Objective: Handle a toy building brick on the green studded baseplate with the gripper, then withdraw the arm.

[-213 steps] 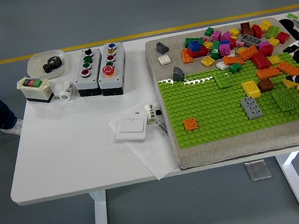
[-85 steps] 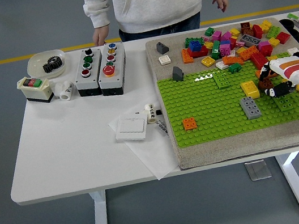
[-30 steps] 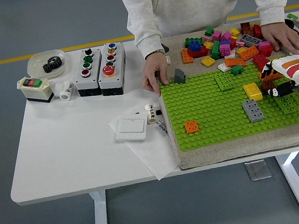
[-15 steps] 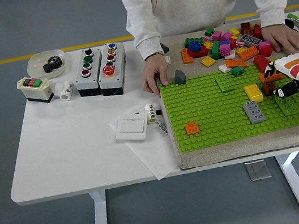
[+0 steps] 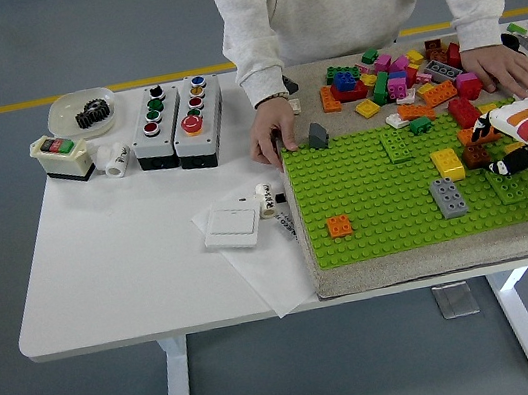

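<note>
The green studded baseplate point(image 5: 376, 199) lies on a grey mat on the right half of the table. On it stand an orange brick point(image 5: 340, 226), a grey brick point(image 5: 447, 197), a yellow brick point(image 5: 448, 164), a brown brick point(image 5: 475, 155) and a dark green brick point(image 5: 505, 183). My right hand point(image 5: 495, 147) comes in from the right edge, low over the plate's right side. Its black fingers point(image 5: 504, 164) are spread beside the brown brick and hold nothing. A person at the far side presses one hand point(image 5: 274, 137) on the plate's far left corner and rests the other hand point(image 5: 506, 69) near the far right.
A pile of loose coloured bricks point(image 5: 396, 74) lies on the mat point(image 5: 408, 270) behind the plate. Two button boxes point(image 5: 175, 121), a switch box point(image 5: 62, 155), a bowl with a gear point(image 5: 82, 111) and a white wall switch point(image 5: 231, 225) on paper stand on the table's left half.
My right hand has moved down, closer to the brown brick. The person's hands have come onto the plate and mat.
</note>
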`<state>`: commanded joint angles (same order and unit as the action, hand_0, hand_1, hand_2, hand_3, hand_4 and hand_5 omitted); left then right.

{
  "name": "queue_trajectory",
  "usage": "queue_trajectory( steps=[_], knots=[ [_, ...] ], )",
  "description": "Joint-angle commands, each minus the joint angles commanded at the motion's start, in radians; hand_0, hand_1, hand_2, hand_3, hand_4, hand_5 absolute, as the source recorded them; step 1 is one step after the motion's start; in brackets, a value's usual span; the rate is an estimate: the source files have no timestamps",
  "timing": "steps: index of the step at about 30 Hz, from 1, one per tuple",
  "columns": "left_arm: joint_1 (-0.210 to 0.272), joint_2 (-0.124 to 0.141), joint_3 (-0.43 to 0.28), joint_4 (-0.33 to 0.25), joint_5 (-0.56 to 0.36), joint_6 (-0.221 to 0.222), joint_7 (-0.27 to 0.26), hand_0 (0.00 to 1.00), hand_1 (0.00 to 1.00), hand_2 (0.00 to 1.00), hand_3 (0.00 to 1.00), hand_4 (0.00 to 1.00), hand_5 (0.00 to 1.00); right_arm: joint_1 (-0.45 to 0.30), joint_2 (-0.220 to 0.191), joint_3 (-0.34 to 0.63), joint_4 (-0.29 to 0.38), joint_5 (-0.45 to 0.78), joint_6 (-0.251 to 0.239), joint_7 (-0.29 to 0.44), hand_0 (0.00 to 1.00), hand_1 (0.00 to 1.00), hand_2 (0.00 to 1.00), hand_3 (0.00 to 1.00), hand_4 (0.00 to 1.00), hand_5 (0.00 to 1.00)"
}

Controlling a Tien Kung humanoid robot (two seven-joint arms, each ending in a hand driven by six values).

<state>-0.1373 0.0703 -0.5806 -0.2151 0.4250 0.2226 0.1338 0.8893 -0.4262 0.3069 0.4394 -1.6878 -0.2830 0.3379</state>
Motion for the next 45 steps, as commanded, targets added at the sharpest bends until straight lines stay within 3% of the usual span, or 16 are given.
queue_trajectory(
  steps=[21, 22, 27, 28, 45],
  knots=[
    [-0.007, 0.000, -0.002, -0.002, 0.006, 0.000, 0.004, 0.826, 0.830, 0.809, 0.658, 0.718, 0.637, -0.002, 0.027, -0.024, -0.027, 0.041, -0.023, 0.002, 0.571, 0.618, 0.634, 0.618, 0.762, 0.212],
    [-0.007, 0.000, -0.002, -0.002, 0.006, 0.000, 0.004, 0.826, 0.830, 0.809, 0.658, 0.718, 0.637, -0.003, 0.027, -0.024, -0.027, 0.041, -0.024, 0.002, 0.537, 0.547, 0.571, 0.548, 0.715, 0.207],
    [-0.007, 0.000, -0.003, -0.002, 0.007, 0.000, 0.004, 0.826, 0.830, 0.809, 0.658, 0.718, 0.637, -0.002, 0.027, -0.026, -0.025, 0.041, -0.030, 0.005, 0.537, 0.547, 0.571, 0.548, 0.715, 0.207],
    [-0.007, 0.000, -0.003, -0.002, 0.008, 0.000, 0.004, 0.825, 0.830, 0.809, 0.658, 0.718, 0.636, -0.002, 0.027, -0.026, -0.025, 0.042, -0.032, 0.005, 0.504, 0.499, 0.526, 0.512, 0.681, 0.218],
    [-0.004, 0.000, -0.016, -0.003, 0.026, 0.000, 0.010, 0.826, 0.830, 0.809, 0.657, 0.717, 0.635, -0.006, 0.030, -0.032, -0.026, 0.046, -0.042, 0.007, 0.491, 0.482, 0.515, 0.500, 0.665, 0.230]
  ],
)
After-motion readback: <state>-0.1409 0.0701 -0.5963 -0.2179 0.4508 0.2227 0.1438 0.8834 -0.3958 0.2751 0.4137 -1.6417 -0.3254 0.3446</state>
